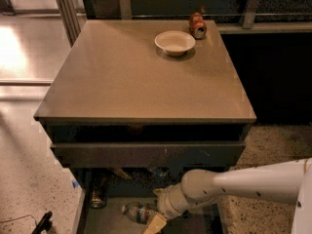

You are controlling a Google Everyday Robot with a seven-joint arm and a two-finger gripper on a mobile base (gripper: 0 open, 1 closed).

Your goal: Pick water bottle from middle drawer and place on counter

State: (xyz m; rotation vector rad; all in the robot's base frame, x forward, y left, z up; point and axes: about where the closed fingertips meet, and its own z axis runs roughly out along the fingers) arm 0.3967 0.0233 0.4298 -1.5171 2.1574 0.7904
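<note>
Speckled pale floor (19,169) down the left of the frame, with a small black object (41,223) at the lower left corner. Rightward, filling the centre: the counter (136,77), tan and smooth, on a dark cabinet. Below its front edge, a scratched dark drawer front (146,152). Lower still, the middle drawer (105,222), open, grey floor showing at the bottom of the frame.

Inside, by the left wall, a dark can (97,198). Just right of that, the water bottle (139,211), lying on its side on the drawer floor. Immediately right again, at the bottom edge, the gripper (155,223), down in the drawer and close against the bottle. It is wide open, with nothing gripped. Behind it, the white arm (253,182), coming in from the lower right.

Up on the counter, toward the upper right: a pale bowl (174,42) and, just beyond it, a red soda can (197,25).

Looks like the reach-and-grasp step, with nothing lifted yet. Calls next for a firm hold across the bottle's body, then a pull outward to clear the drawer front overhead before rising to the counter.

Small, clear and ribbed, with a dark label band round the middle. Probably light and thin-walled, so apt to roll away or dent under a hard squeeze.
</note>
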